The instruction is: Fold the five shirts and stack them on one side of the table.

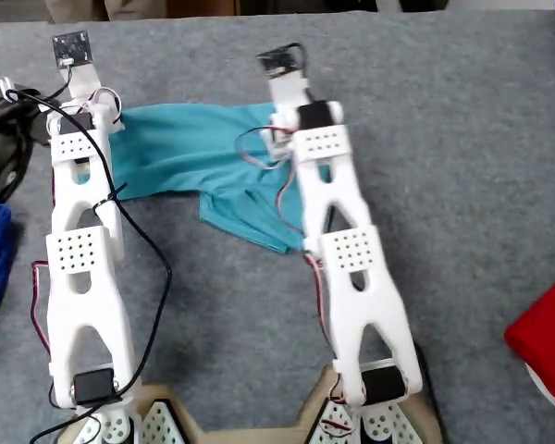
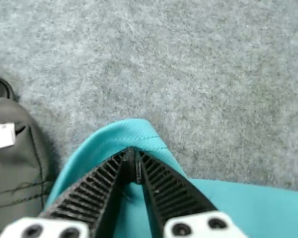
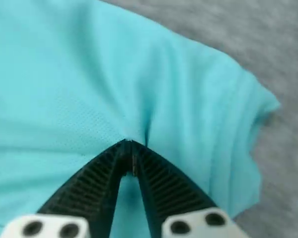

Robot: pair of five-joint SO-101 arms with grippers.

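Left and right wrist views: teal shirt [image 2: 119, 136] is clamped by left jaws and right jaws alike; tiny bites, could be dropped mid-fold.

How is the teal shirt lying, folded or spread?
Partly spread, not neatly folded: the shirt lies rumpled on the table, with the left gripper and right gripper each shut on its cloth.
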